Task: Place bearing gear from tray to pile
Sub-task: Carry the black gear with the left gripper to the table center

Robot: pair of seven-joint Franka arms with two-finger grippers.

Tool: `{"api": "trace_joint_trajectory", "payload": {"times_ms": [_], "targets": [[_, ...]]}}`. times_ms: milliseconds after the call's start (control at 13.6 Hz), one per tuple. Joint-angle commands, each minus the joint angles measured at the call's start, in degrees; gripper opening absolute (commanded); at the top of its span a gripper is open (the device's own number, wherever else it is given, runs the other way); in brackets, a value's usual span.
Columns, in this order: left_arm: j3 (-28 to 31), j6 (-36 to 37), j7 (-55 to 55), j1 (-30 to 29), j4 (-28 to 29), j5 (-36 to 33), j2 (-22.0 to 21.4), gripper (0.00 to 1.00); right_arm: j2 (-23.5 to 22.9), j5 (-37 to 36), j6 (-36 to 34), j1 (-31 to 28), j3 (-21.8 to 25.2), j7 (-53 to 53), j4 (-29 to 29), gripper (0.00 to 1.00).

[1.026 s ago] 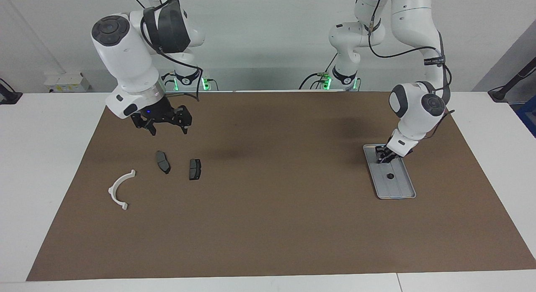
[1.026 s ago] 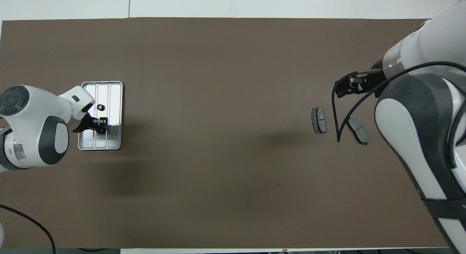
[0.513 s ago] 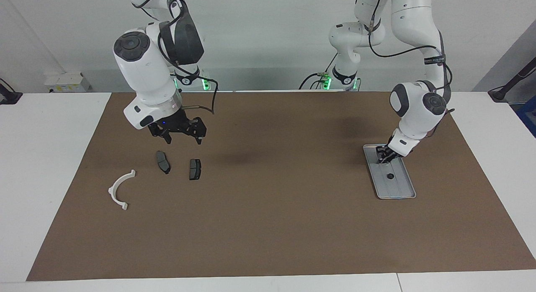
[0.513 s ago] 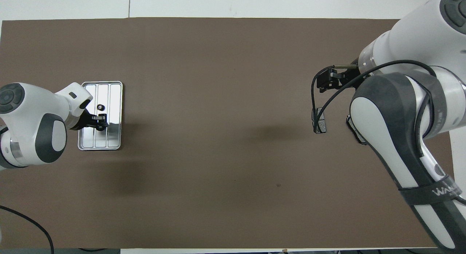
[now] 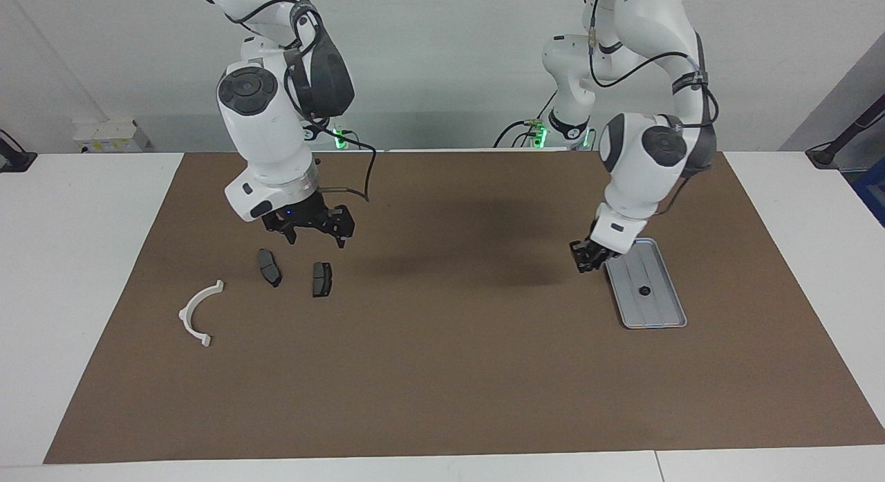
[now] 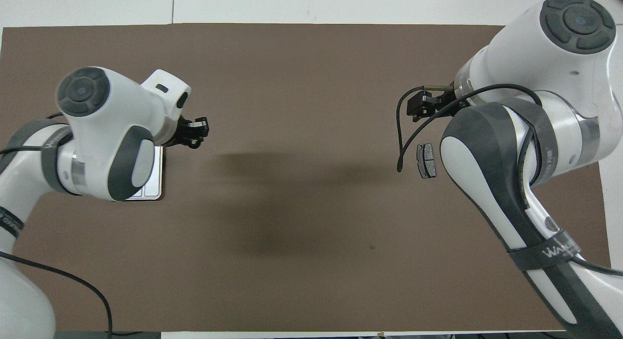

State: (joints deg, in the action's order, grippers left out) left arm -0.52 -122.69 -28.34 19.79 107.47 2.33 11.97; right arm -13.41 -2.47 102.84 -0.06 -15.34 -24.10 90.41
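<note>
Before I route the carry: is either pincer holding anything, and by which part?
Right pincer holds nothing. Left pincer, raised beside the tray: cannot tell; one gear lies on the tray.

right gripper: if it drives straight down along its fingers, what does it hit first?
Most likely the brake pad nearer the table's middle: the open right gripper hangs roughly over it, pointing down. Depth is unclear, so it might land on bare mat beside the pad.
</note>
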Motion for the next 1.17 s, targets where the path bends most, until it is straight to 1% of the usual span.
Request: {"api": "trace_joint_trajectory", "payload": {"times_ms": [0, 73, 147, 220, 366, 513, 733, 880, 1099], "targets": [[1.23, 0.79, -3.74, 6.46, -7.08, -0.04, 4.62, 0.18, -0.91, -1.05, 0.43, -0.47, -0.66, -1.13, -1.37, 1.0], [1.14, 0.44, -3.74, 7.88, -8.58, -0.22, 6.47, 0.18, -1.0, -0.96, 0.43, -0.47, -0.66, -0.95, -1.81, 1.0], [1.14, -0.61, -3.82, 10.5, -10.25, 0.3, 9.44, 0.18, -1.18, -1.05, 0.43, -0.47, -0.66, -0.95, -1.9, 1.0], [1.14, -3.05, -3.74, 11.4, -10.7, 0.05, 10.78, 0.18, -1.18, -0.96, 0.43, -0.47, -0.66, -0.86, -1.9, 1.0], [0.87, -5.97, -3.12, 11.32, -8.43, 0.05, 11.4, 0.18, -1.18, -1.05, 0.43, -0.47, -0.66, -0.69, -1.9, 1.0], [0.87, -8.17, -3.56, 12.89, -9.38, 0.4, 13.94, 0.18, -1.18, -0.96, 0.43, -0.47, -0.66, -0.68, -1.9, 1.0], [1.14, -7.21, -4.26, 15.44, -8.77, 0.4, 13.87, 0.18, -1.27, -0.96, 0.43, -0.47, -0.66, -0.68, -1.9, 1.0], [1.14, -7.21, -5.75, 16.06, -8.25, 0.22, 14.04, 0.18, -1.27, -0.96, 0.51, -0.47, -0.66, -0.86, -1.9, 1.0], [1.22, -7.74, -6.55, 17.29, -5.44, -0.04, 13.69, 0.18, -1.71, -0.96, 0.52, -0.47, -0.66, -0.77, -1.9, 1.0]]}}
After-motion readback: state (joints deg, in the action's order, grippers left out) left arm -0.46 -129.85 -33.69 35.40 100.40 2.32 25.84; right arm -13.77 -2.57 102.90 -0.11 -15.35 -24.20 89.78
